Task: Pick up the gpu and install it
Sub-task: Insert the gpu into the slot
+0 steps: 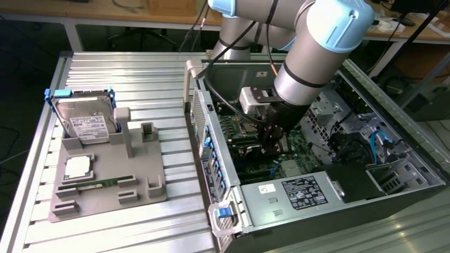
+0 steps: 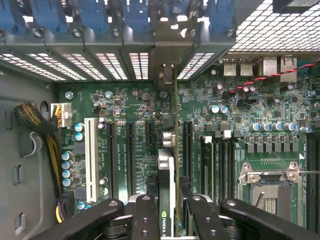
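You see the fingers [image 2: 150, 212] closed on the gpu [image 2: 166, 192], which stands on its edge over the green motherboard [image 2: 130, 107], inside the open computer case [image 1: 295, 197].

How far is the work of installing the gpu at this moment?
Done: the gpu is picked up, and the grey holder keeps the hard drive and RAM stick. In hand: the hand grips the card edge-on above the motherboard inside the open computer case. Left: it looks not yet seated in a slot.
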You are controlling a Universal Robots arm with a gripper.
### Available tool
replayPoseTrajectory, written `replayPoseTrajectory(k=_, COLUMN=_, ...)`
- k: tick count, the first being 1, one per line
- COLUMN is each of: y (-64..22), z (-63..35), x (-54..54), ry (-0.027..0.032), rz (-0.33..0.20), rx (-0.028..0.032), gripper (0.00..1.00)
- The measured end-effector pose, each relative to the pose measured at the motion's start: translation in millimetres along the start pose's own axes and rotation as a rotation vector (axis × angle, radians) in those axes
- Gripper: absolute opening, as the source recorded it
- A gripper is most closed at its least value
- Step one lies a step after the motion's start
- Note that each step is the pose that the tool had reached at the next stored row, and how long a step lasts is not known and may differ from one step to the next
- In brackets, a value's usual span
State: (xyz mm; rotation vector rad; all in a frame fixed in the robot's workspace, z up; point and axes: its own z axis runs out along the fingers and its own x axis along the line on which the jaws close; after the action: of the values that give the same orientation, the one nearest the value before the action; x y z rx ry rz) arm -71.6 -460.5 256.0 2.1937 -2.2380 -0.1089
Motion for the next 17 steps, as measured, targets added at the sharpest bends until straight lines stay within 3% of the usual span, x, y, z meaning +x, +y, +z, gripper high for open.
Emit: replayPoseTrajectory(k=17, y=1.9, z=5.1, x=-3.2, ry=-0.0001, rz=0.0, rx=0.002, gripper=0.27)
